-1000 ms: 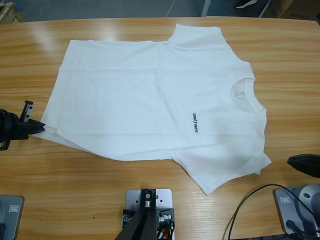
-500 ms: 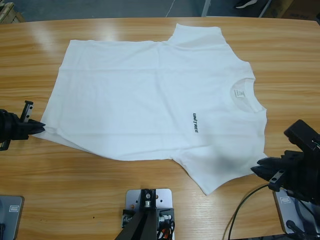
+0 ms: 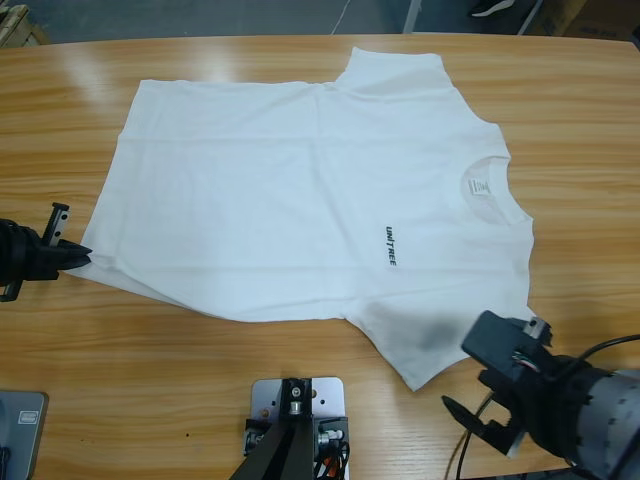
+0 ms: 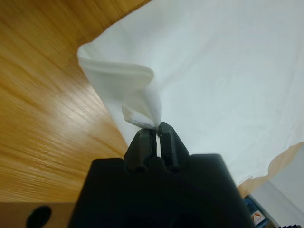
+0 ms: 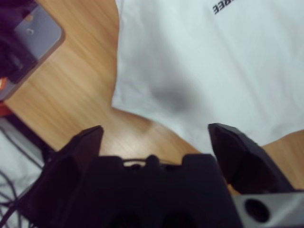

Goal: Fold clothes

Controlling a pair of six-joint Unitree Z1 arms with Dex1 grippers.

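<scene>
Your left end effector (image 3: 72,255) is pinched tight on the hem corner of the shirt (image 3: 300,190), which lies spread flat on the bench (image 3: 300,380), collar to the right. It's thin, floppy cotton, so it'll drag and bunch; take corners and edges, not the middle. Only the left wrist view shows the fabric puckered up in that pinch. Your right end effector (image 5: 156,137) hangs spread wide over the near sleeve, holding nothing.
</scene>
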